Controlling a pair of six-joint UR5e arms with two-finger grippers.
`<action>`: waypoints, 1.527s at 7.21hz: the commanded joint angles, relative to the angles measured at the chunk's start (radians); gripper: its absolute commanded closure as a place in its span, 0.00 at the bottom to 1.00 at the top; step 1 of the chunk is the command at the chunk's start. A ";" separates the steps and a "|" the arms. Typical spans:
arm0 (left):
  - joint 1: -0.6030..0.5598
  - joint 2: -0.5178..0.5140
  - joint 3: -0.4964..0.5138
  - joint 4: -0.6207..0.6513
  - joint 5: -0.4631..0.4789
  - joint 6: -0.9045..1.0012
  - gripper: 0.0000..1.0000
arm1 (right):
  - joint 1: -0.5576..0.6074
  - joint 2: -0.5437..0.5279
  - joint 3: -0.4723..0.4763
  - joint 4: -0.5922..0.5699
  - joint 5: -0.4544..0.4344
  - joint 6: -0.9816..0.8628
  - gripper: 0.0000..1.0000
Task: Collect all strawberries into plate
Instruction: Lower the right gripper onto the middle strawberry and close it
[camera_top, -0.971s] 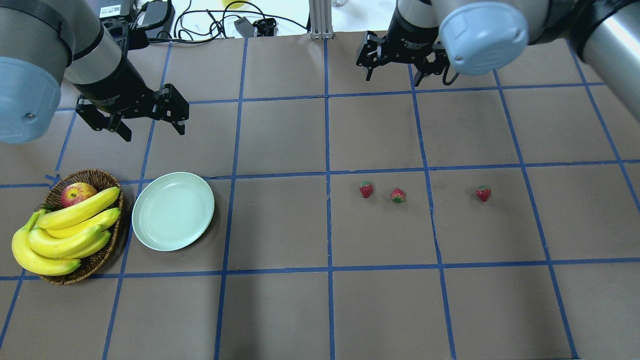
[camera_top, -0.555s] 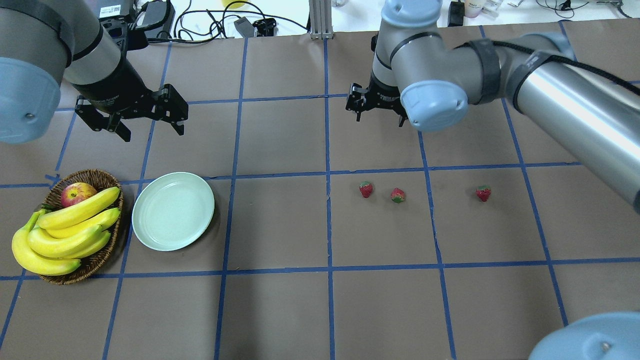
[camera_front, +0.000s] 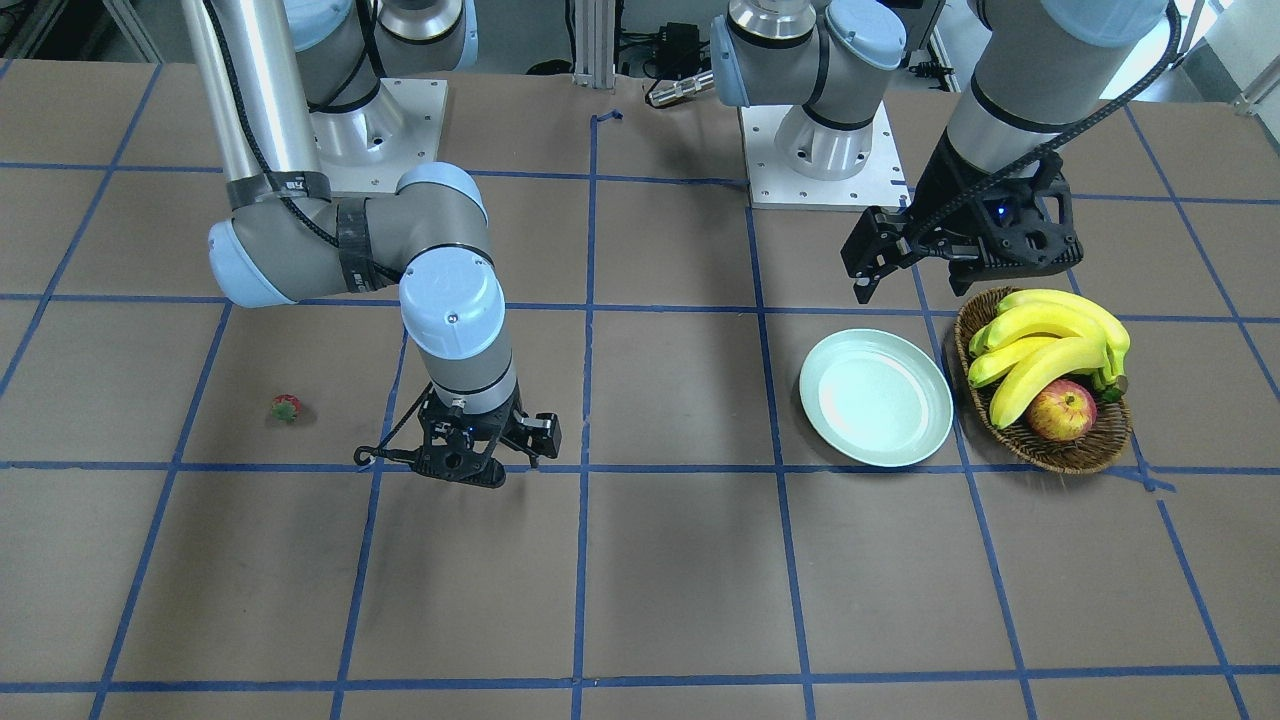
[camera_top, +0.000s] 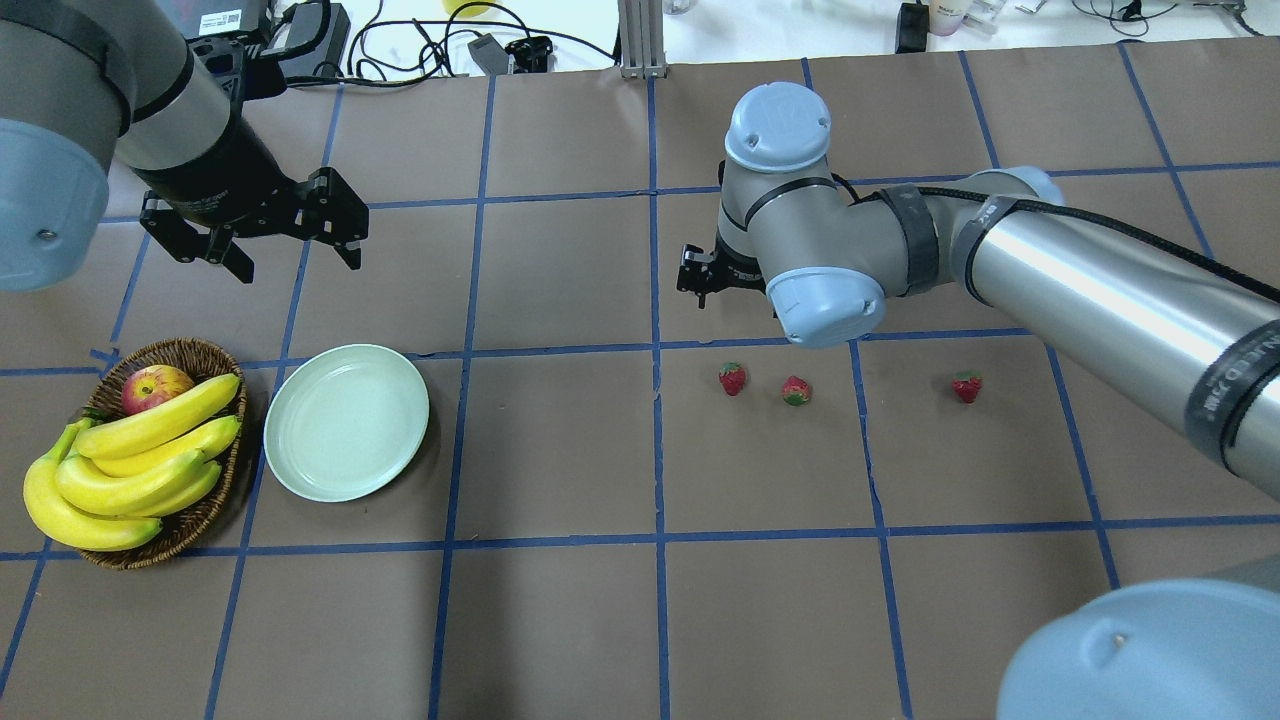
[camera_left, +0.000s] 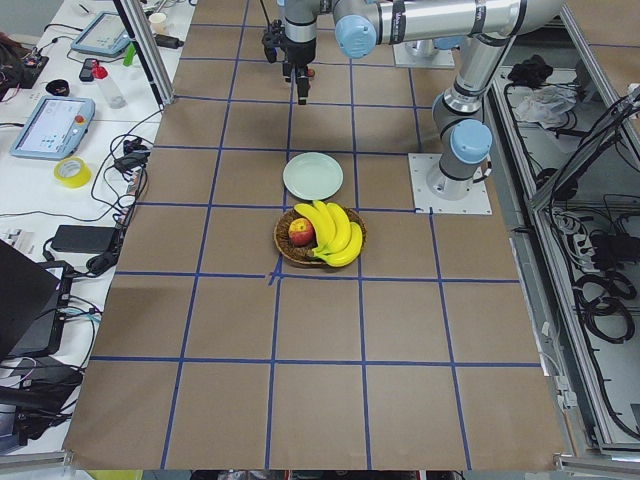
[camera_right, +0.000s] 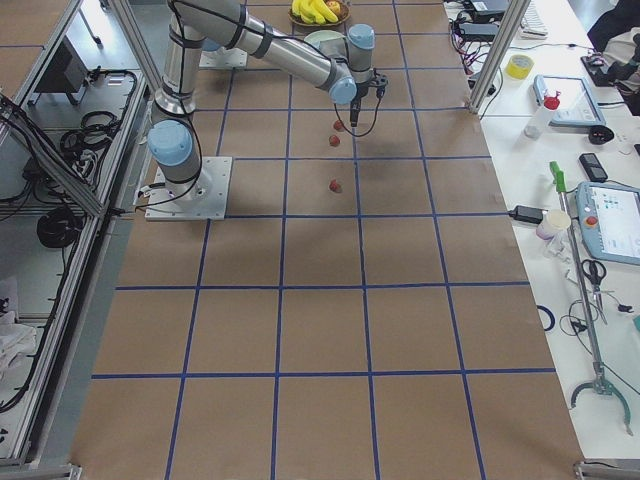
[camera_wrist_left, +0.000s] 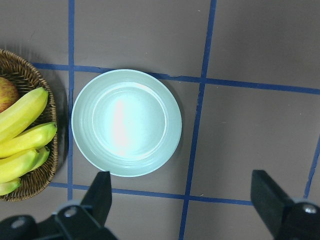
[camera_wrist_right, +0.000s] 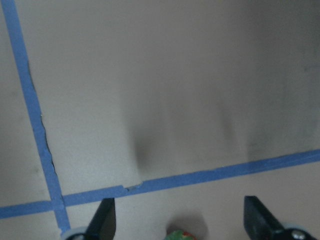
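Hidden / cut off:
- Right gripper (camera_top: 700, 275): in the overhead view its own wrist covers nearly all of it and only a black edge shows. Its wrist camera shows both fingers (camera_wrist_right: 102, 220) spread wide, so it is released. It hangs above the bench (camera_top: 560, 620).
- Right wrist view is blurred. One strawberry (camera_wrist_right: 181, 235) sits at the bottom edge between the two fingers, cut off so that only its green cap and a little red show.
- Front-facing view: only one strawberry (camera_front: 286, 407) is visible, well off to the side of the right gripper (camera_front: 470, 462). The arm and gripper cover the other two.
- Left gripper (camera_top: 297, 258): fingers wide apart, released, hanging above the bench. Its wrist camera cuts the basket (camera_wrist_left: 30, 187) at the frame's left edge, and only a sliver of the apple (camera_wrist_left: 6, 92) shows there.

Counts:
- Strawberries: three, all on the bench in a rough row on the robot's side of the right gripper. Two lie close together (camera_top: 732, 378) (camera_top: 796, 390) nearest the gripper, and the third (camera_top: 967, 386) lies well apart from them.
- Plate (camera_top: 346, 422): one. In the left wrist view it lies ahead of the left gripper, nearer the left-hand finger. No berry is on it.
- Basket: one, just beside the plate on the side away from the right gripper.
- Apple: one, in the basket.
- Bananas (camera_top: 130, 470): one bunch in the basket. They overlap too much to count.
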 joint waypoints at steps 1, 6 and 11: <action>0.001 -0.001 -0.002 -0.002 0.000 -0.002 0.00 | 0.013 0.012 0.014 0.048 0.005 -0.018 0.11; 0.005 -0.001 -0.002 -0.002 0.000 -0.004 0.00 | 0.018 0.019 0.002 0.153 0.025 -0.156 0.62; 0.005 -0.001 0.000 0.000 -0.001 -0.004 0.00 | 0.068 0.016 -0.123 0.214 0.179 -0.017 1.00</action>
